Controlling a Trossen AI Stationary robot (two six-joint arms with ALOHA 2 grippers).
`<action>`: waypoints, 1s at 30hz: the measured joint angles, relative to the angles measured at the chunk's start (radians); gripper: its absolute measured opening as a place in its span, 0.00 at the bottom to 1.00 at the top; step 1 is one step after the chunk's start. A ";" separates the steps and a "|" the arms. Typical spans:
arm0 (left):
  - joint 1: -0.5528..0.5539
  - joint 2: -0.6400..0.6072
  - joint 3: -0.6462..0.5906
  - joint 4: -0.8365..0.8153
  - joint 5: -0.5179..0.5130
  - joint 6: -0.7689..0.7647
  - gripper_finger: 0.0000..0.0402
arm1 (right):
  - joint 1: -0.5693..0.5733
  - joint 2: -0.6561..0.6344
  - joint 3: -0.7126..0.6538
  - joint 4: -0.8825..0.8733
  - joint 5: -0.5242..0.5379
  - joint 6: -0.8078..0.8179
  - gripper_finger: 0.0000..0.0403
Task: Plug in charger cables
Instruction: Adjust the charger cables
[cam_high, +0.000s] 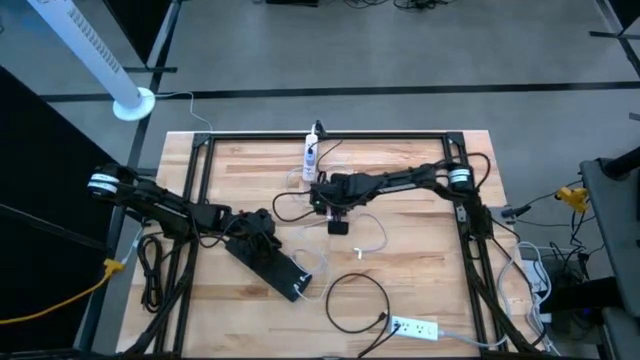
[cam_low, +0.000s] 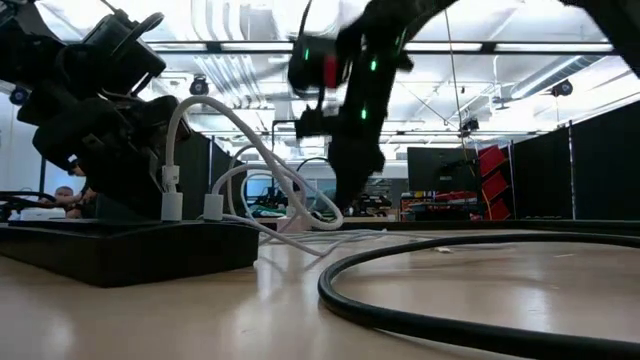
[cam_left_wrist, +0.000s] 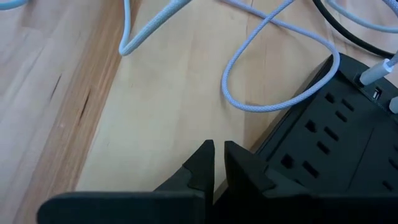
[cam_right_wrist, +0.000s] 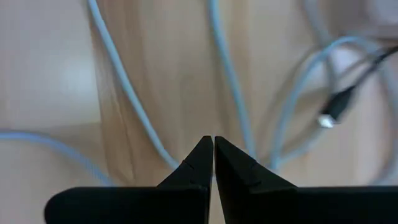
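While hovering over the middle of the worktop (cam_high: 420, 235), right end effector (cam_right_wrist: 213, 142) clenched on nothing, fingertips pressed together above white charger cables (cam_right_wrist: 121, 81) running loose beneath and beside it, none caught. Small plug end (cam_right_wrist: 328, 118) lying apart from its tips. Left end effector (cam_left_wrist: 217, 149) nearly clenched, a thin gap between tips, empty, touching the edge of the black power strip (cam_left_wrist: 336, 130) toward the worktop's front-left. White cable loop (cam_left_wrist: 273, 93) just ahead of it, against the strip. Black cable (cam_high: 358, 300) coiled near the front edge.
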 joint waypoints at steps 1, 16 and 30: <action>0.000 0.000 0.000 0.000 -0.001 -0.003 0.06 | 0.002 0.014 0.000 -0.001 -0.002 0.006 0.00; 0.000 0.002 -0.004 0.000 -0.069 -0.003 0.06 | 0.091 -0.041 -0.001 -0.736 -0.008 0.221 0.00; 0.000 0.003 -0.004 0.023 -0.079 -0.026 0.06 | 0.024 -0.080 -0.043 -0.317 0.175 0.012 0.00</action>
